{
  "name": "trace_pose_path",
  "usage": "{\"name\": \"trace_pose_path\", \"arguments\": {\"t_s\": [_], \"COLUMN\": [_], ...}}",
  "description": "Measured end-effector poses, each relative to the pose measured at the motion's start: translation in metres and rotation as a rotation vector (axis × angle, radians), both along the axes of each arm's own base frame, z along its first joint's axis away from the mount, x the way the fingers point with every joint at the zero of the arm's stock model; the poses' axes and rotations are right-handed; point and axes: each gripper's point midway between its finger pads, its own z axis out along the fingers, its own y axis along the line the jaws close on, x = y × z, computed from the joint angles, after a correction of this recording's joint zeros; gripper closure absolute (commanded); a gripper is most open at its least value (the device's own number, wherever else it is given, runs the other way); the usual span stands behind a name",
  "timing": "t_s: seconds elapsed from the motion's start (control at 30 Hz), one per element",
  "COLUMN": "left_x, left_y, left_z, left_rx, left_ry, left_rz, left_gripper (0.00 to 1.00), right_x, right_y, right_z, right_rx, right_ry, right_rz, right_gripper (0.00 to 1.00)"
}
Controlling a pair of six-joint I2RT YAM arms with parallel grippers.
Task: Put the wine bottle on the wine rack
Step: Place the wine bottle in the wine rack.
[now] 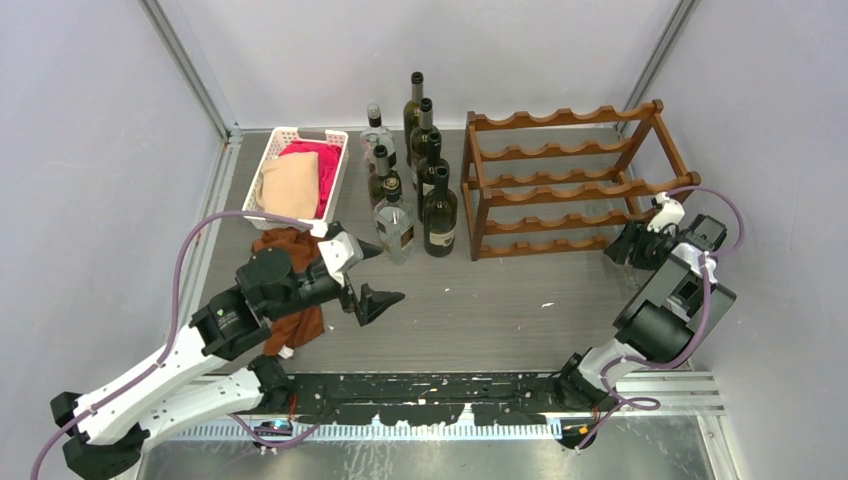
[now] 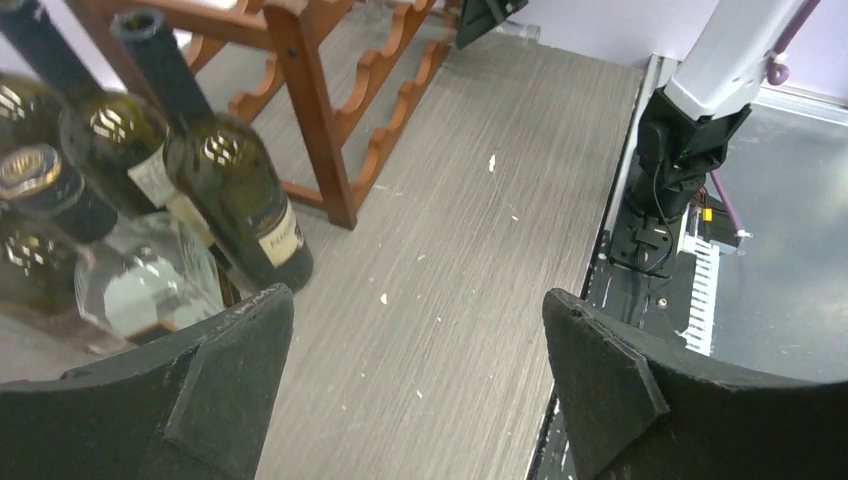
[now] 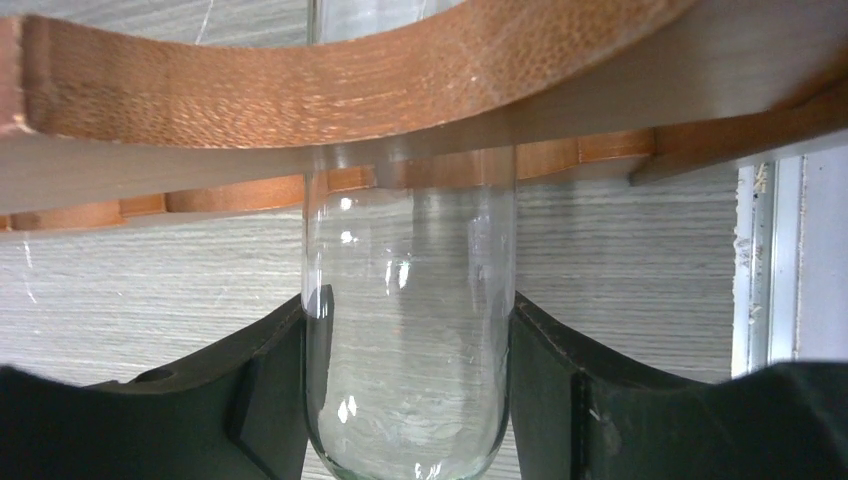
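In the right wrist view a clear glass wine bottle [image 3: 410, 380] sits between my right gripper's [image 3: 410, 312] fingers, which press on both sides of its rounded base end. Its body runs on behind a scalloped rail of the reddish-brown wine rack [image 3: 300, 90]. From above, the right gripper [image 1: 640, 243] is at the right end of the rack [image 1: 560, 180], low down; the bottle itself is hard to make out there. My left gripper [image 1: 385, 272] hovers open over the table left of the rack, with only bare table between its fingers [image 2: 240, 350].
Several upright bottles [image 1: 420, 180], dark and clear, stand just left of the rack and close to the left gripper. A white slotted basket [image 1: 283, 140] with cloths sits at the back left. A brown cloth [image 1: 295, 320] lies under the left arm.
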Motion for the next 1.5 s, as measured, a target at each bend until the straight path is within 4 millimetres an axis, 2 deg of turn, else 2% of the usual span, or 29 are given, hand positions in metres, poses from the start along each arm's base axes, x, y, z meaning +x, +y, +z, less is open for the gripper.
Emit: {"name": "trace_pose_path", "arguments": {"t_s": [0.07, 0.2, 0.43, 0.7, 0.9, 1.03, 1.23, 1.5], "left_x": [-0.001, 0.0, 0.002, 0.001, -0.001, -0.002, -0.003, -0.005], "left_y": [0.007, 0.011, 0.009, 0.006, 0.006, 0.007, 0.006, 0.007], "left_z": [-0.009, -0.01, -0.015, -0.025, -0.025, -0.023, -0.021, -0.02], "left_rx": [0.002, -0.012, -0.008, -0.013, -0.023, -0.033, -0.04, -0.047], "left_ry": [0.021, 0.034, 0.052, 0.083, 0.097, 0.094, 0.092, 0.09], "left_rz": [0.025, 0.052, 0.054, 0.049, 0.048, 0.048, 0.041, 0.032], "left_gripper": [0.06, 0.06, 0.08, 0.08, 0.08, 0.08, 0.09, 0.09], "right_x": [0.004, 0.009, 0.018, 0.029, 0.031, 0.031, 0.032, 0.023], "right_y": [0.0, 0.001, 0.0, -0.015, -0.014, -0.016, -0.026, -0.022], "right_z": [0.003, 0.006, 0.008, 0.011, 0.012, 0.012, 0.017, 0.034], "right_rx": [0.019, 0.046, 0.054, 0.034, 0.052, 0.047, -0.001, -0.053], "right_ry": [0.0, 0.001, 0.007, -0.006, -0.01, -0.007, -0.012, -0.019], "right_rz": [-0.021, -0.06, -0.128, -0.252, -0.274, -0.286, -0.3, -0.265], "right_gripper": [0.58, 0.54, 0.5, 0.41, 0.33, 0.17, 0.14, 0.13]}}
